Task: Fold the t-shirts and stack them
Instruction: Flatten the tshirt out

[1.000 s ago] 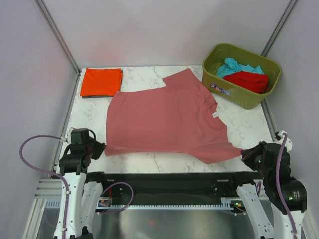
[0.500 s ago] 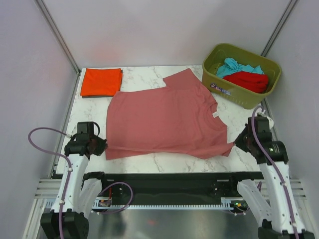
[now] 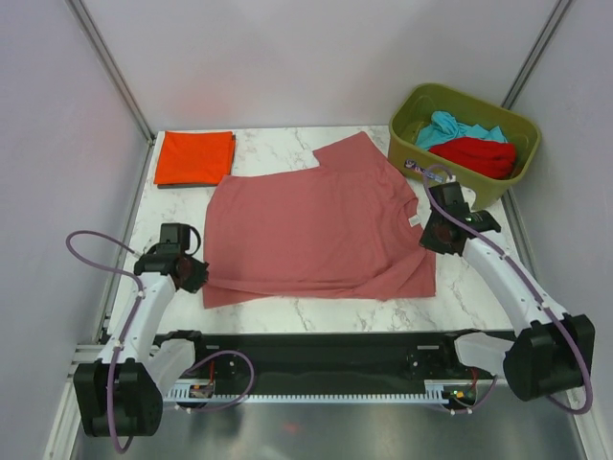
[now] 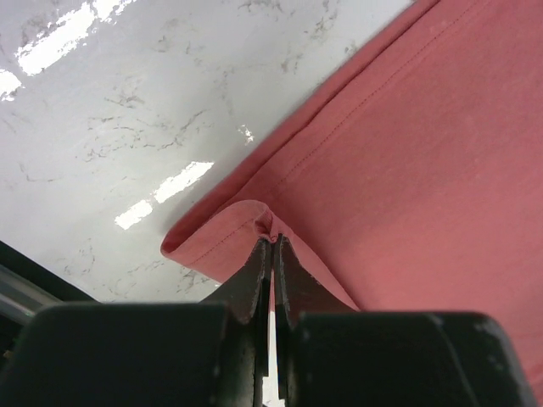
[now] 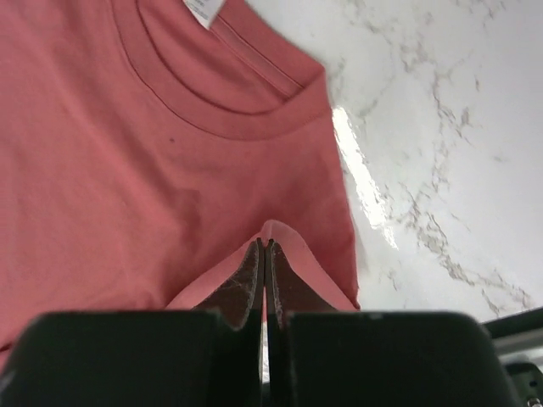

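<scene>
edges of pink t-shirt (image 3: 316, 225) pinched shut in left fingers (image 4: 250, 284) and right fingers (image 5: 242, 288); carry the right one inward, cloth between them slack.

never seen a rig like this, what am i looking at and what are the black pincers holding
Two robot arms are bolted at the near edge of a marble table. The wide picture looks down from above and behind them; each close-up comes from a camera on one wrist. A dusty pink t-shirt lies spread on the table. The left tool is shut on its hem corner; the right tool is shut on a fold of it near the collar. A folded orange-red t-shirt lies at the back left. The olive-green bin at the back right holds a teal t-shirt and a red t-shirt.
</scene>
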`<state>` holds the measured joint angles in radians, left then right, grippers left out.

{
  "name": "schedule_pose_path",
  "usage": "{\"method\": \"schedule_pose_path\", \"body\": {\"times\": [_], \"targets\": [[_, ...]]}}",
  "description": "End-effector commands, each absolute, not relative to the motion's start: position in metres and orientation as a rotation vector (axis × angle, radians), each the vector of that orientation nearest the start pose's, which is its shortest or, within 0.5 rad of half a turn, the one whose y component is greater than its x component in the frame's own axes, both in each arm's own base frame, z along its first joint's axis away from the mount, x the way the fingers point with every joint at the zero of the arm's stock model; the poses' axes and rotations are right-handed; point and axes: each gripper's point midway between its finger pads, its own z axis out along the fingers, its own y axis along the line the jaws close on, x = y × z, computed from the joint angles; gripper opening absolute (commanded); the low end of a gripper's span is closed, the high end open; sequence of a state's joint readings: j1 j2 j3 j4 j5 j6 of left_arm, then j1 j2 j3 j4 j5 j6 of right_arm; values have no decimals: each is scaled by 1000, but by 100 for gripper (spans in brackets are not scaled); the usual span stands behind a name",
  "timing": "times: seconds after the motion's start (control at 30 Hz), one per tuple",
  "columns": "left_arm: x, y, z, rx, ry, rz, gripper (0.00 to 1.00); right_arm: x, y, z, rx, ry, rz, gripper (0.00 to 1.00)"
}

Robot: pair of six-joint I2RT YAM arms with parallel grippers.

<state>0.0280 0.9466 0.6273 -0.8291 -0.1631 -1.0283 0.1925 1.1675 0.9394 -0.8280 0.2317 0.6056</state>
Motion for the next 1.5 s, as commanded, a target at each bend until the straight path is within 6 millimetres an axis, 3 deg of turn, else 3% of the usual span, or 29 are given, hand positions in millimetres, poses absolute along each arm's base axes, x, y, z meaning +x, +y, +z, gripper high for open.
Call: {"method": "schedule_pose_path", "body": {"times": [0.0,0.1,0.2,0.23,0.33,0.43,0.5,0.63,0.8,0.9,0.97,1.0,1.03,1.07,1.1,1.13,1.17,1.2,1.27,1.3,1.37,1.4,1.47], "targets": [[221,9,79,-1419,2189,-54,2,293,31,142,566,2408,-97,0],[225,10,85,-1399,2179,-56,2,295,15,154,579,2366,-203,0],[231,10,101,-1382,2130,-94,2,288,0,184,609,2297,-277,0],[232,15,108,-1338,2121,-75,2,285,-4,206,624,2250,-269,0],[238,20,136,-1295,2036,-96,2,281,0,242,627,2175,-180,0],[243,26,166,-1252,1976,-97,2,271,4,255,599,2173,-123,0],[241,31,180,-1238,1948,-78,2,260,9,253,576,2202,-80,0],[236,37,217,-1199,1870,-78,2,240,-1,261,591,2181,-106,0],[228,31,231,-1162,1876,-117,2,223,-11,285,606,2137,-128,0],[223,36,249,-1132,1833,-106,2,217,-12,301,617,2096,-103,0],[225,42,275,-1126,1761,-107,2,221,-7,320,601,2047,-38,0],[227,42,285,-1113,1746,-111,2,223,-3,345,595,1989,16,0],[230,41,315,-1091,1695,-147,2,227,2,358,596,1964,63,0],[234,36,329,-1066,1688,-190,2,228,5,374,591,1931,103,0],[239,32,342,-1042,1689,-214,2,226,8,409,588,1847,165,0],[236,27,382,-1000,1618,-282,2,224,14,427,570,1809,230,0],[237,15,401,-952,1610,-363,2,220,18,446,557,1761,287,0],[236,7,442,-880,1547,-435,2,211,21,484,533,1653,364,0],[231,-20,485,-730,1533,-579,2,196,36,519,471,1565,509,0],[211,-27,531,-633,1445,-625,2,179,42,552,421,1453,599,0],[200,-49,565,-494,1428,-720,2,152,58,583,327,1360,742,0],[176,-52,595,-427,1349,-733,2,141,59,594,313,1324,770,0],[163,-49,611,-412,1314,-716,2,129,58,602,310,1308,790,0]]}}
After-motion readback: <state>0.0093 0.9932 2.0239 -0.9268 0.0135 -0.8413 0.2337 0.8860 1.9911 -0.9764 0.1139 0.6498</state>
